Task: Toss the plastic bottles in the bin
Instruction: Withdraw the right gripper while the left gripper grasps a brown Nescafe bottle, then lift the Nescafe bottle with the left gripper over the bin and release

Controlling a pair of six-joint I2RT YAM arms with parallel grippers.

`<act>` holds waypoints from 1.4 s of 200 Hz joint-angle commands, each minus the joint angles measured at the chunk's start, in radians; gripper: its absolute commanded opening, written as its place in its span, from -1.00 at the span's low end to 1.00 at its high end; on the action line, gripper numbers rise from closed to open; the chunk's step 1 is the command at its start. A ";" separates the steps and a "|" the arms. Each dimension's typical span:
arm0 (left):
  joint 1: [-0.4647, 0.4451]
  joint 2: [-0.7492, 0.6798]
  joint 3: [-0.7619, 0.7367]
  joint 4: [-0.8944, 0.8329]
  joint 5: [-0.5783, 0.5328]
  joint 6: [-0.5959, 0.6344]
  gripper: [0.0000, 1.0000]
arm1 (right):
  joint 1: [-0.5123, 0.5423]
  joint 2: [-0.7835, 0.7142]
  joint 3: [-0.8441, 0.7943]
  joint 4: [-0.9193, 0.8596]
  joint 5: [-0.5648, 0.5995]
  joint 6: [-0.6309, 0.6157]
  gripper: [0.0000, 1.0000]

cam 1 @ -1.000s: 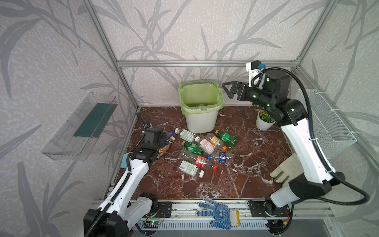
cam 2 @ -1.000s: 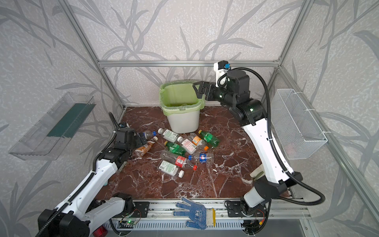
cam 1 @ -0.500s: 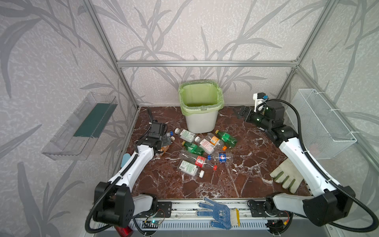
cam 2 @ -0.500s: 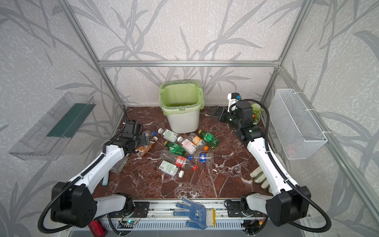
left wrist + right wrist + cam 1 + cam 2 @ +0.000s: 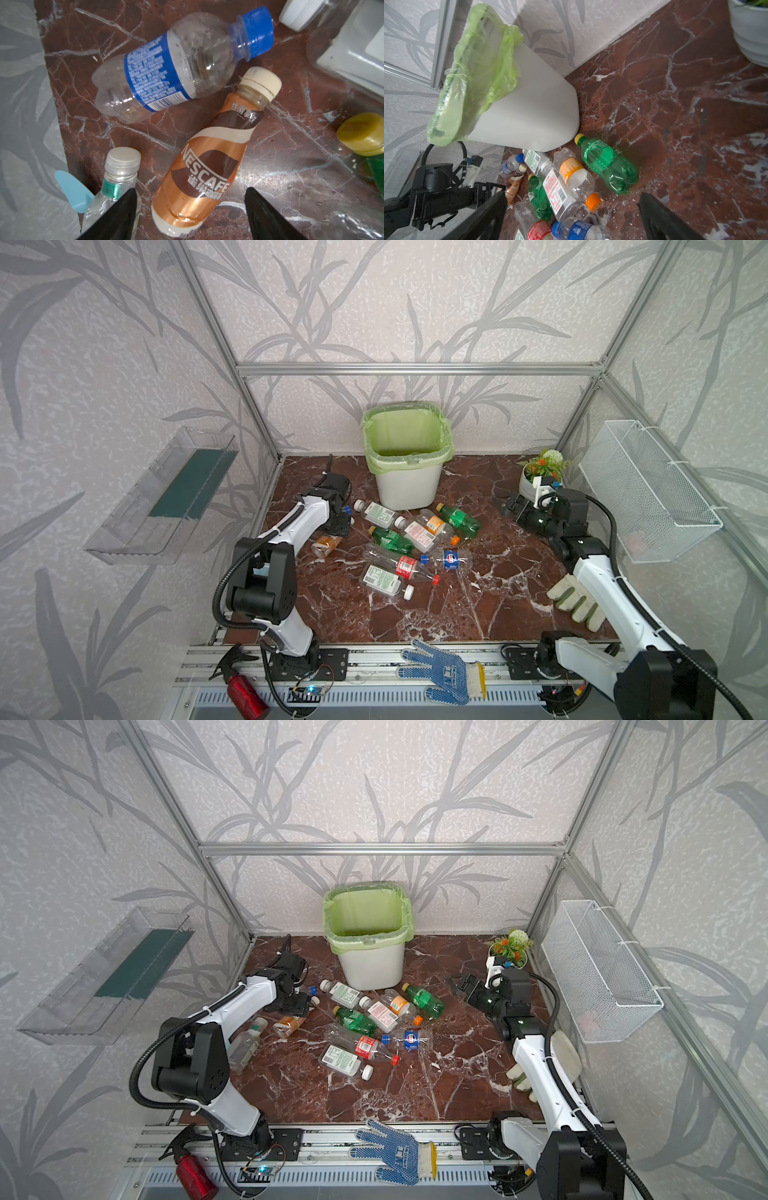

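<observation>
Plastic shelf (image 5: 166, 497), clear with a dark green strip, hangs on the left wall, a red spray bottle (image 5: 245, 695) lying on the front rail below it. The left hand (image 5: 340, 526) sits low over the red-brown marble desk (image 5: 478, 614) near its left edge; in the left wrist view its two black fingers (image 5: 118, 216) stand fairly wide on either side of a lying coffee bottle (image 5: 199, 172), desk showing in both gaps, so nothing is gripped. Just beyond lies a blue-labelled bottle (image 5: 166, 70) with a blue cap, and beside one finger a clear bottle (image 5: 116, 182) with a white cap. The bin (image 5: 409, 485) stands upright at the middle of the back wall, green bag folded over its rim. In front of it the other plastic bottles (image 5: 415, 539) lie in a loose heap on the desk, a green bottle (image 5: 459, 518) with a yellow cap at the heap's right edge. A blue glove (image 5: 444, 676) rests on the front rail. The right hand (image 5: 513, 506) hangs over bare desk right of the heap, pointing toward it, fingers spread wide and empty. Behind it stands a white flower pot (image 5: 525, 488), a pale glove (image 5: 577, 605) lies nearer the front, and a wire basket (image 5: 648, 489) is fixed to the right wall.
</observation>
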 commanded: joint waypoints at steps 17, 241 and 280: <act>0.002 0.073 0.054 -0.059 0.032 0.080 0.57 | -0.066 -0.040 -0.053 0.006 -0.071 0.013 0.98; -0.064 0.074 0.066 -0.130 0.101 0.071 -0.12 | -0.153 0.010 -0.118 0.095 -0.166 0.098 0.98; -0.069 -0.153 0.126 -0.158 0.135 0.018 -0.12 | -0.152 0.022 -0.113 0.127 -0.176 0.131 0.98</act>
